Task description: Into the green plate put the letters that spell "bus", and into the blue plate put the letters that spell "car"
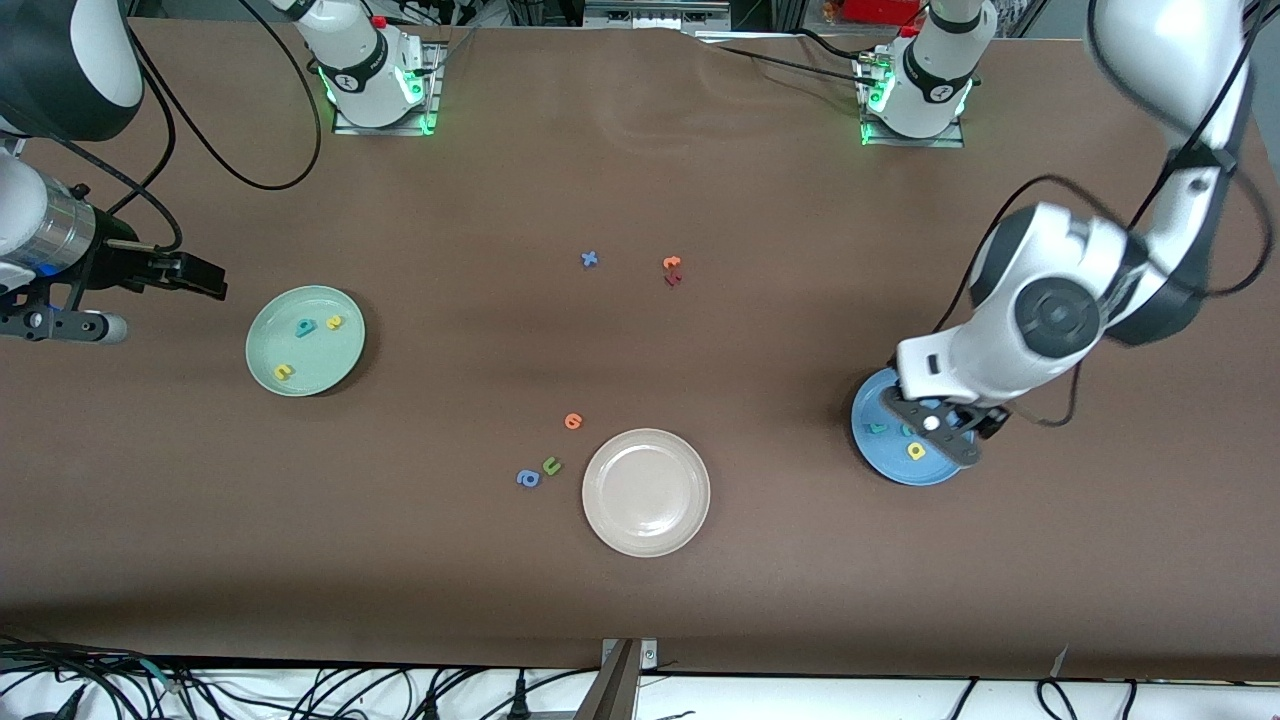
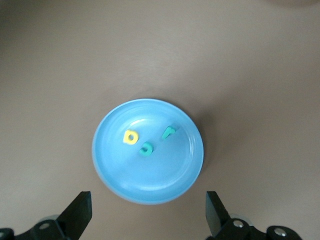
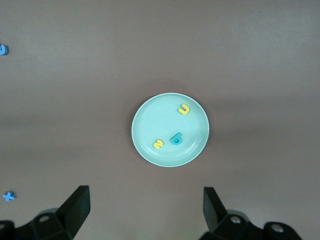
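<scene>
Letters spelling "car" (image 2: 148,140) all lie in the blue plate (image 2: 120,180), "bus" (image 3: 172,131) in the green plate (image 3: 150,112); left gripper (image 2: 148,212) over blue, right gripper (image 3: 145,210) near green, both open, empty; sorting looks finished; next, retreat

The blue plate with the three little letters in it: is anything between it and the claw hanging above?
Nothing visible. The left gripper hangs open over the round bright blue plate, whose yellow a, teal c and teal r lie uncovered.
</scene>
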{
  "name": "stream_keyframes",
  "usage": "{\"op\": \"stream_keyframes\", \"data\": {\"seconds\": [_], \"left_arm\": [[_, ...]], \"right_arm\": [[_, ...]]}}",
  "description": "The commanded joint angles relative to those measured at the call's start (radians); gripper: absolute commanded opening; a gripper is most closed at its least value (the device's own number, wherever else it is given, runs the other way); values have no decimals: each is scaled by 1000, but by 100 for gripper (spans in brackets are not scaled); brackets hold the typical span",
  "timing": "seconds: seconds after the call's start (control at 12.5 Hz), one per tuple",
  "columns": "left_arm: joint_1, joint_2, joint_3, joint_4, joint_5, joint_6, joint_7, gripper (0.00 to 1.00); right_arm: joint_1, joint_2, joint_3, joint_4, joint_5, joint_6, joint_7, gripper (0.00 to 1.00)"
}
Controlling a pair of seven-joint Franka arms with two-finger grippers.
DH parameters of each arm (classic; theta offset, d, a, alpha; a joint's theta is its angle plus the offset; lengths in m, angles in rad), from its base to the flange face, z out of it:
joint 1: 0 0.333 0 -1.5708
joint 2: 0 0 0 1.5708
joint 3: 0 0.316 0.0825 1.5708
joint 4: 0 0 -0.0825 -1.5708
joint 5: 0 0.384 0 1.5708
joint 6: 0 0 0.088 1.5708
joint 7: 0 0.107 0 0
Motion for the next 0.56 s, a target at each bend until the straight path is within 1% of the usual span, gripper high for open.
{"op": "stream_keyframes", "data": {"seconds": [0.0,0.08,0.16,0.24,0.32,0.48], "left_arm": [[-68,-192,91,-34,-109,-99,-99,100],[-106,-255,155,-38,-206,-130,-101,100],[-161,-303,252,-38,-289,-181,-106,100],[-204,-344,304,-40,-305,-231,-113,100],[-212,-369,309,-40,-301,-261,-165,100],[-249,-386,303,-35,-275,-291,-337,100]], "right_arm": [[-14,-21,15,-17,-12,1,14,100],[-14,-21,15,-17,-12,1,14,100],[-14,-21,15,-17,-12,1,14,100],[-14,-21,15,-17,-12,1,14,100],[-14,-21,15,-17,-12,1,14,100],[-14,-21,15,-17,-12,3,12,100]]}}
